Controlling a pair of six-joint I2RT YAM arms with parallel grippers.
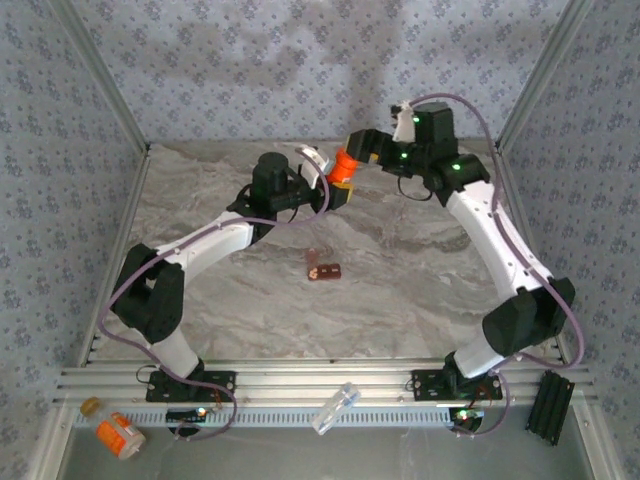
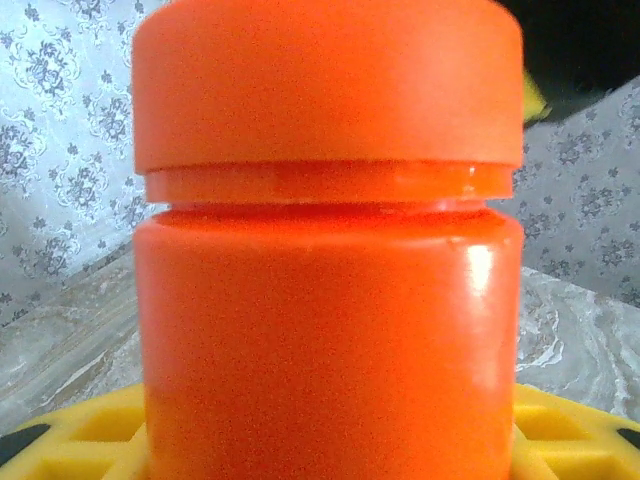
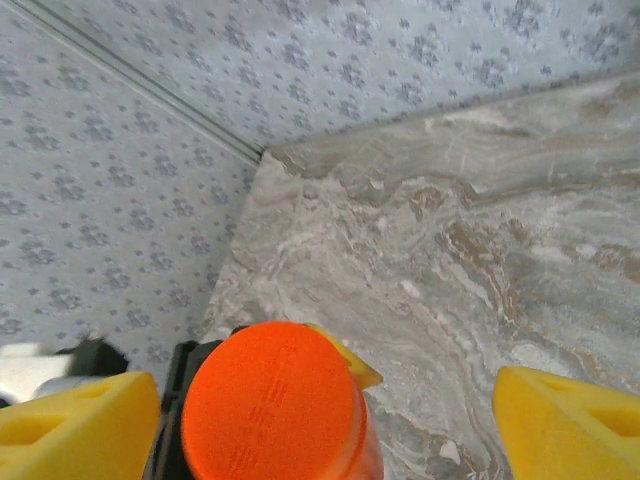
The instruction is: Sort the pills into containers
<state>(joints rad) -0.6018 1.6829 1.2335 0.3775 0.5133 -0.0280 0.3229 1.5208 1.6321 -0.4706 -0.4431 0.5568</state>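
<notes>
Two grippers are facing each other over the far part of the table [image 1: 420, 280]. On the left, the left gripper [image 1: 334, 190] is pinching an orange jar [image 1: 344, 166] by its body. The dark red-brown pill box [image 1: 324, 268] is lying on the table well apart from that gripper, on the side toward the arm bases. On the right, the right gripper [image 1: 360, 147] is hovering at the jar's cap [image 3: 270, 400], its yellow pads [image 3: 70, 430] standing spread wide either side, clear of it.
</notes>
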